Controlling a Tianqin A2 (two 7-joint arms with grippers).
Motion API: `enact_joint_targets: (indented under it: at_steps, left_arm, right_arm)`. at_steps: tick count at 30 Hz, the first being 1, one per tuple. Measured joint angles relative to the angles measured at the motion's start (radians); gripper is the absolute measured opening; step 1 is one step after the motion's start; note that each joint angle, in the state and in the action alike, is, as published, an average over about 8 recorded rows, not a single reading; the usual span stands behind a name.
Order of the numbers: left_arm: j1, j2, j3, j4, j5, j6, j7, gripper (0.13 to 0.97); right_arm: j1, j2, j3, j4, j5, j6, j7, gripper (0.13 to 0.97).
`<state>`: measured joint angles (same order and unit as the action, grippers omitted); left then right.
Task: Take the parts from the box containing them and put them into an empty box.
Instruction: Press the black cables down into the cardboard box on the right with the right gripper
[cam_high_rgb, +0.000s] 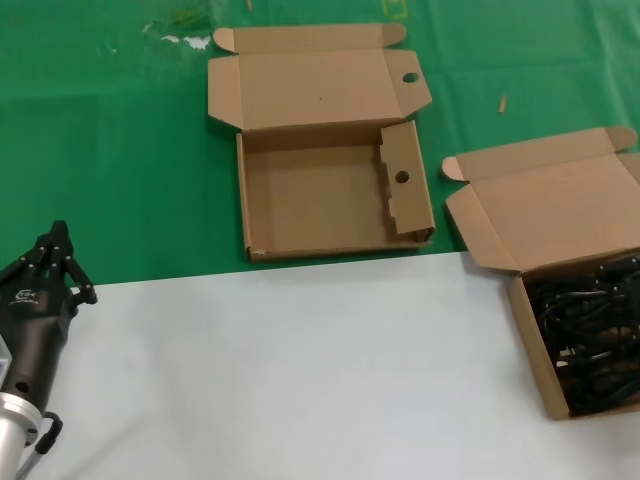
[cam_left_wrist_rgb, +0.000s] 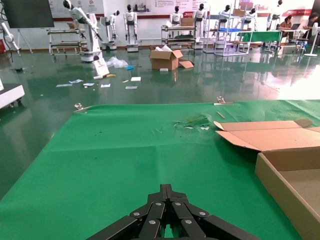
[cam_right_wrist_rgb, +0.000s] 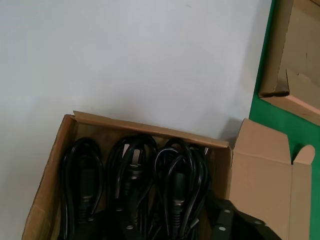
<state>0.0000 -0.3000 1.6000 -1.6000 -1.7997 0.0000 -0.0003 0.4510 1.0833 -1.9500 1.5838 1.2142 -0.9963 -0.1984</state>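
The black coiled power cables (cam_right_wrist_rgb: 135, 185) lie side by side in the flat brown cardboard box with a plain lid (cam_high_rgb: 536, 335), at the right edge of the tabletop. The right gripper (cam_right_wrist_rgb: 235, 225) hangs just above this box; its fingers are half open. The empty brown cardboard box with a holed partition (cam_high_rgb: 262, 205) sits at the far middle, on the green cloth (cam_high_rgb: 110, 150). The left gripper (cam_high_rgb: 55, 250) rests at the near left edge, closed and holding nothing.

empty box (cam_high_rgb: 335, 190) left, parts (cam_high_rgb: 592, 335) in right box (cam_high_rgb: 530, 325)
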Motion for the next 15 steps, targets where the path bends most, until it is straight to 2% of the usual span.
enact_joint_targets:
  at_steps: [12,15]
  left_arm:
    - [0.000,0.000,0.000,0.000,0.000,0.000,0.000,0.140]
    - [0.000,0.000,0.000,0.000,0.000,0.000,0.000,0.140]
  right_arm:
    - [0.015,-0.034,-0.004,-0.035,-0.022,-0.001,-0.001,0.298]
    - [0.013,-0.037,-0.002,-0.040,-0.021,0.002,-0.003,0.298]
